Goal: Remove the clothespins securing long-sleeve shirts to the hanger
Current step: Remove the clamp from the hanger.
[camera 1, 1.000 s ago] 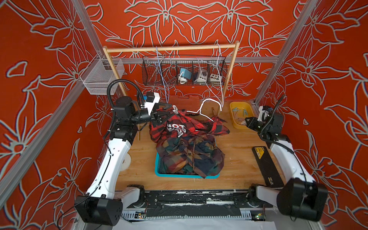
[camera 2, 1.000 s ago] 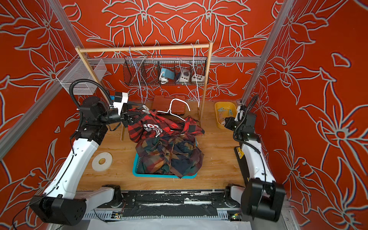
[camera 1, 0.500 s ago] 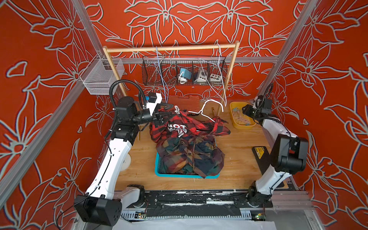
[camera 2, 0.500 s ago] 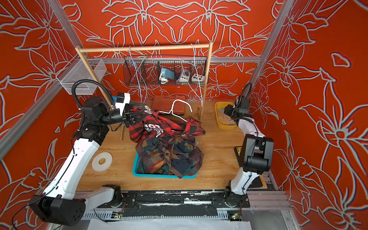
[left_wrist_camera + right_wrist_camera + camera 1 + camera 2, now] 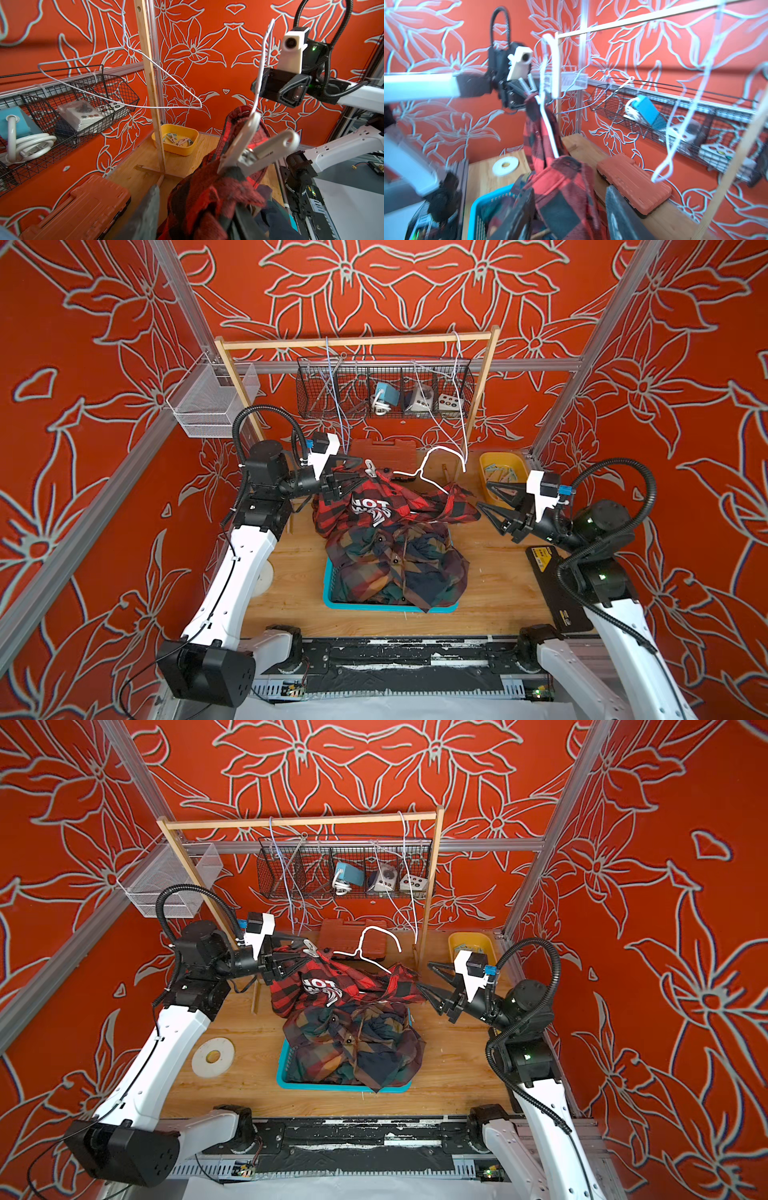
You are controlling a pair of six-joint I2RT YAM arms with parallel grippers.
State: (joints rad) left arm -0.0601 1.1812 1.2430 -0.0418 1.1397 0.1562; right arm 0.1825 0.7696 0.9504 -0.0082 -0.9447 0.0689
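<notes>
Red-and-black shirt (image 5: pixel 411 506) is crumpled on top of the pile, white block lettering (image 5: pixel 372 510) facing up, one end hoisted higher than the rest. A white wire hanger (image 5: pixel 549 128) is threaded into it, hook poking up and out. One cream-white clothespin (image 5: pixel 255 149) is clamped on that raised end, right against the hanger wire, handles splayed upward. It's blurry up close, but clearly biting the cloth. A dark plaid shirt is heaped underneath, spilling over the rim of a teal basket (image 5: pixel 365 606) on the surface (image 5: pixel 498 580). A handful of loose clothespins (image 5: pixel 178 141) lie in a yellow tub (image 5: pixel 180 151) – well apart from the shirts.
</notes>
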